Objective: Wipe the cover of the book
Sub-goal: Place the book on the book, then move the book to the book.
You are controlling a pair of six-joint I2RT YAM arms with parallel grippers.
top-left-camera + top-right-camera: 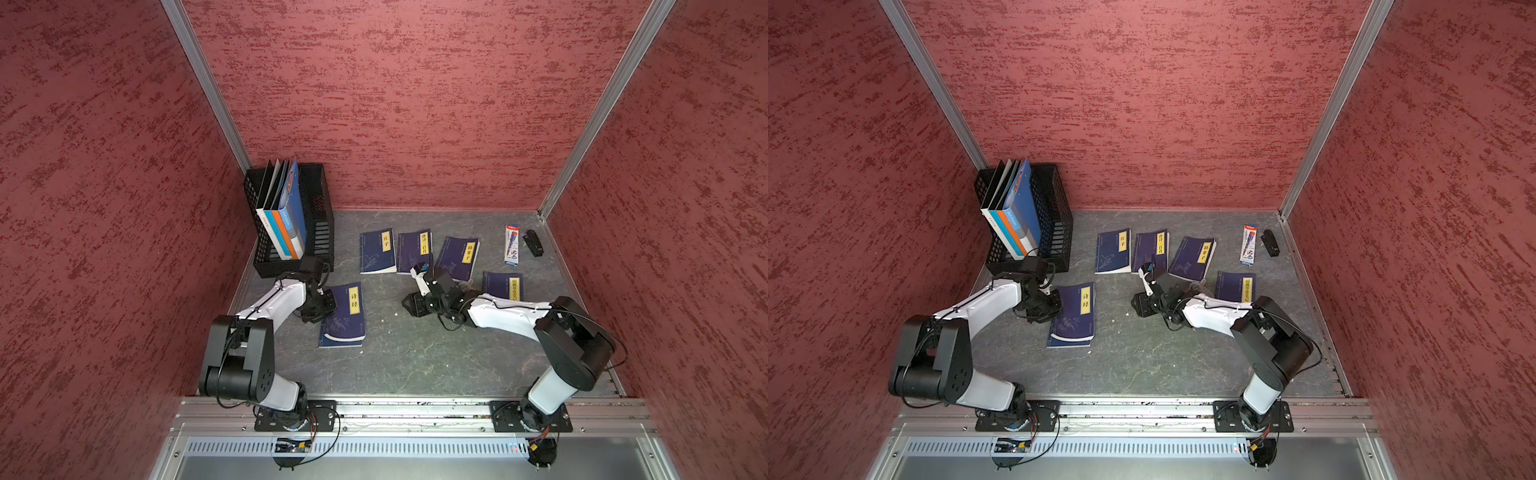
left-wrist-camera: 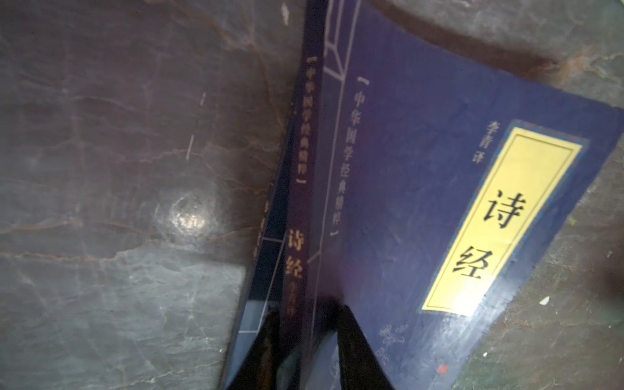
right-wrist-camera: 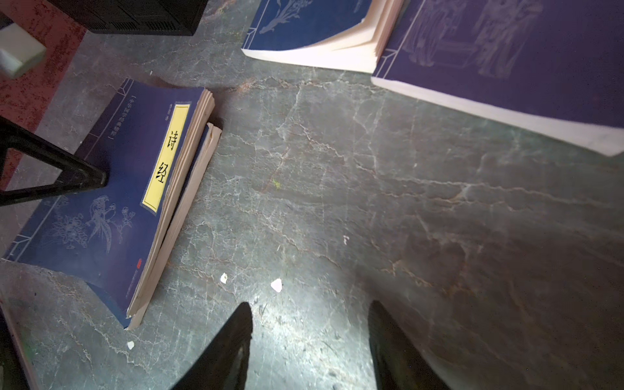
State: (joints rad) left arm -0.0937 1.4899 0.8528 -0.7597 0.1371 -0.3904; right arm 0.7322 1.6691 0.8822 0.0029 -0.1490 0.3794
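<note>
The book [image 1: 347, 320] [image 1: 1075, 320] is dark blue with a yellow title strip and lies on another blue book on the grey table, front cover up. My left gripper [image 1: 328, 309] [image 1: 1054, 309] is low at the book's spine side. In the left wrist view its jaws [image 2: 309, 314] stand a little apart, with the book's [image 2: 422, 169] spine edge between them. One left finger [image 3: 67, 172] rests on the cover [image 3: 111, 189] in the right wrist view. My right gripper [image 1: 409, 306] [image 1: 1138, 305] [image 3: 309, 307] hovers open over bare table to the right of the book, holding nothing.
A black basket [image 1: 320, 216] with upright books stands at the back left. Several more blue books [image 1: 377, 251] [image 1: 459, 257] [image 1: 503, 286] lie behind and beside the right arm. A pen packet [image 1: 512, 245] and a small black object [image 1: 533, 243] lie at the back right. White scraps [image 3: 276, 285] dot the table.
</note>
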